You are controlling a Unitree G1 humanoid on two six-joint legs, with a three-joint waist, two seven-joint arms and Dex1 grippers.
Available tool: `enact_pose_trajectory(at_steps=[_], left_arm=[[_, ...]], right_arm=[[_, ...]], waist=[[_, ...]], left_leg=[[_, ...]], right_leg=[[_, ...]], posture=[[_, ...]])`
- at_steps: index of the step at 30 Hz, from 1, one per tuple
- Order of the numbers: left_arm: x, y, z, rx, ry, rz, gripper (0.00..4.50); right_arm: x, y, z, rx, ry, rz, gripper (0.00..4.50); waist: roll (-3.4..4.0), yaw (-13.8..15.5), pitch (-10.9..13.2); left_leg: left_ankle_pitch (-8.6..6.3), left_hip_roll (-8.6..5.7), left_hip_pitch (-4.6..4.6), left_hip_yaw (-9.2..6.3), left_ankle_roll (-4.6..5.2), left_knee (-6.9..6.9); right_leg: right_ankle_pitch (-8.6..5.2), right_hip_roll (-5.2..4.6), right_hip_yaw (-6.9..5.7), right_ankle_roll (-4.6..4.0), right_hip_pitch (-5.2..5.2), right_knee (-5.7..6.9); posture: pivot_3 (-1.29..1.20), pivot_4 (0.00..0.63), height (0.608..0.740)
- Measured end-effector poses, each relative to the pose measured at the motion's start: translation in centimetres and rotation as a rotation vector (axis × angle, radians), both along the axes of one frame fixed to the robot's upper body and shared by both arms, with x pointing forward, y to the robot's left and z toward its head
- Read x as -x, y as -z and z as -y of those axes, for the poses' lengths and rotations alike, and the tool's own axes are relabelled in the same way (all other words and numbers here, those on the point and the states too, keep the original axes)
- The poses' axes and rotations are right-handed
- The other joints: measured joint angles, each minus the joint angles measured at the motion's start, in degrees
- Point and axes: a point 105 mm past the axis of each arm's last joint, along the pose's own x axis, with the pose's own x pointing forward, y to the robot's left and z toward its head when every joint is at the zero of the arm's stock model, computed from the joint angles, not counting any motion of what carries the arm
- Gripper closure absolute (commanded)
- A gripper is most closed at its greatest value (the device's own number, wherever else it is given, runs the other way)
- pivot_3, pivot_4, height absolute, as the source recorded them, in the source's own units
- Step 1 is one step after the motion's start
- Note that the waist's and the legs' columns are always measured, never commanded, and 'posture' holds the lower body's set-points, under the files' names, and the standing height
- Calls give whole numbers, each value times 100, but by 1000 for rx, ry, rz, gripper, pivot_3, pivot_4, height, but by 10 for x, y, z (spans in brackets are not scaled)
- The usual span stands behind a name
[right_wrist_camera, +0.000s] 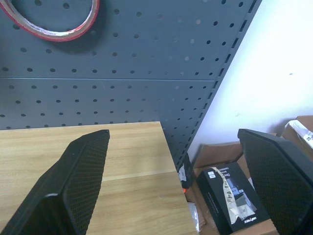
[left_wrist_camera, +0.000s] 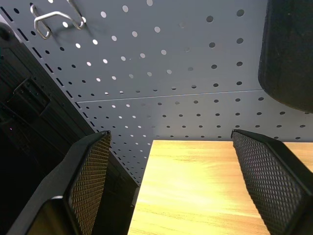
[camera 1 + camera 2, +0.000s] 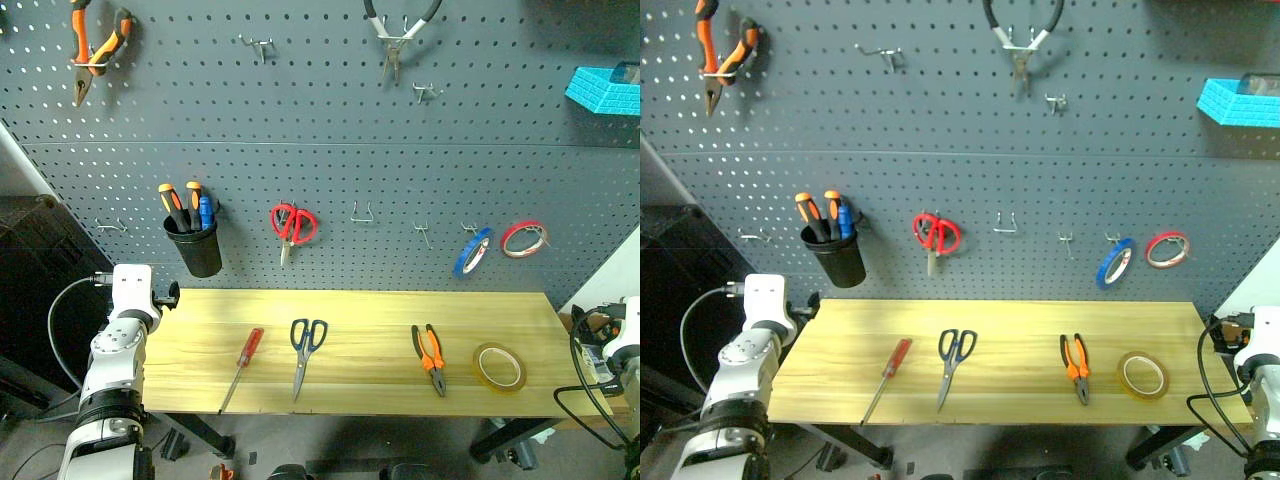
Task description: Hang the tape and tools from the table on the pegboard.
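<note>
The tape point(image 3: 499, 366) you're after is a thin yellow-tan see-through ring, lying flat near the right end of the table point(image 3: 370, 395). To its left lie the pliers point(image 3: 429, 358), the dark-handled scissors point(image 3: 305, 350) and the red screwdriver point(image 3: 243, 366) — all well apart. The pegboard point(image 3: 330, 170) behind runs past the top edge, cutting off the tools hung highest. Your left gripper point(image 2: 166, 186) hangs spread wide over the table's left end, your right gripper point(image 1: 171, 181) over its right end — both empty.
</note>
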Motion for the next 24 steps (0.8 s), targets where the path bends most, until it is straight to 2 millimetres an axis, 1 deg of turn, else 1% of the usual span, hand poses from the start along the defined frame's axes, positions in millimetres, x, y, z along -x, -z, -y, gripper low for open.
enact_pose_trajectory(at_steps=[6, 10, 12, 15, 18, 19, 20, 22, 23, 24], left_arm=[[-2, -2, 6, -7, 51, 8, 326], [-2, -1, 7, -6, 58, 4, 326], [0, 2, 10, -8, 81, -11, 326], [7, 10, 19, -13, 132, -61, 326], [13, 18, 38, 5, 216, -108, 326], [13, 19, 52, 10, 264, -121, 326], [13, 19, 59, 14, 286, -120, 326], [10, 16, 85, 24, 367, -117, 326], [9, 15, 95, 25, 401, -118, 326], [9, 11, 112, 12, 475, -120, 326]], right_arm=[[1, 1, 0, 0, 1, -4, 0], [6, 5, 1, 0, 2, -20, 0], [11, 8, 0, 6, -12, -40, 0], [19, 15, -7, 4, -55, -94, 0], [26, 21, -16, -23, -91, -149, 0], [27, 23, -23, -40, -114, -173, 0], [27, 24, -27, -46, -125, -184, 0], [29, 26, -44, -50, -188, -229, 0], [29, 26, -52, -51, -214, -246, 0], [27, 26, -63, -53, -254, -267, 0]], waist=[[-2, -2, -5], [-4, -13, -8], [-3, -19, -10], [-1, -65, -14], [0, -95, -21], [0, -107, -23], [0, -108, -25], [2, -112, -28], [2, -119, -28], [1, -129, -20]], left_leg=[[0, 0, 0, 1, 0, 0], [0, 0, 0, 1, 0, 0], [-2, 0, 0, 0, 2, 0], [-5, 0, -1, 0, 4, 0], [-5, 0, 1, -1, 4, 3], [-5, 0, 1, -2, 4, 4], [-5, 0, 1, -2, 4, 4], [-5, 0, 0, -4, 4, 6], [-5, 1, 1, -3, 4, 6], [-5, 2, 2, 1, 4, 6]], right_leg=[[0, 0, 1, 0, 0, 0], [0, 0, 1, 0, 0, 0], [0, 0, 2, 0, 0, -1], [0, -2, 6, 0, 0, -1], [1, -4, 6, 2, 2, -1], [1, -4, 6, 2, 3, -1], [1, -4, 7, 3, 3, -1], [1, -3, 9, 5, 4, -1], [1, -1, 8, 5, 4, -1], [-3, 1, 8, 12, 5, -1]], posture=[[-44, 0, 740], [-51, 0, 740], [-65, 0, 740], [-94, 0, 740], [-114, 0, 740], [-124, 0, 740], [-128, 0, 740], [-136, 14, 740], [-140, 29, 740], [-143, 37, 740]])
